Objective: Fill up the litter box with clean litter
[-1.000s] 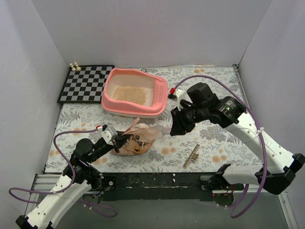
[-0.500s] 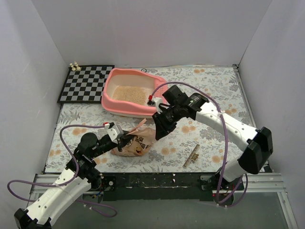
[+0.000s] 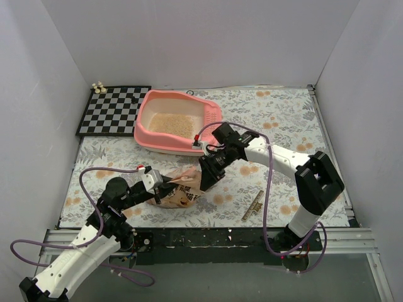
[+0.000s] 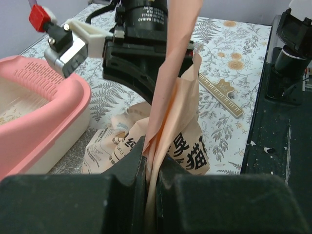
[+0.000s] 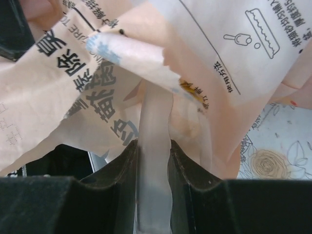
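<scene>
One pink rounded plastic litter box (image 3: pixel 146 135) stands at the far side of the flower-patterned table (image 3: pixel 283 119), just beside a black-and-white checkerboard (image 3: pixel 113 110). Some pale beige clean litter (image 3: pixel 171 124) lies on its floor. Nearer to the arms lies a crinkled tan printed bag (image 3: pixel 179 194). The left gripper (image 4: pixel 151 168) is pressed together on a raised flap of this bag. The right gripper (image 5: pixel 155 156) is at the bag's mouth and pinches the handle of a translucent plastic scoop (image 5: pixel 155 117), which reaches into the bag. A wooden ruler (image 3: pixel 253 205) lies further right, apart.
</scene>
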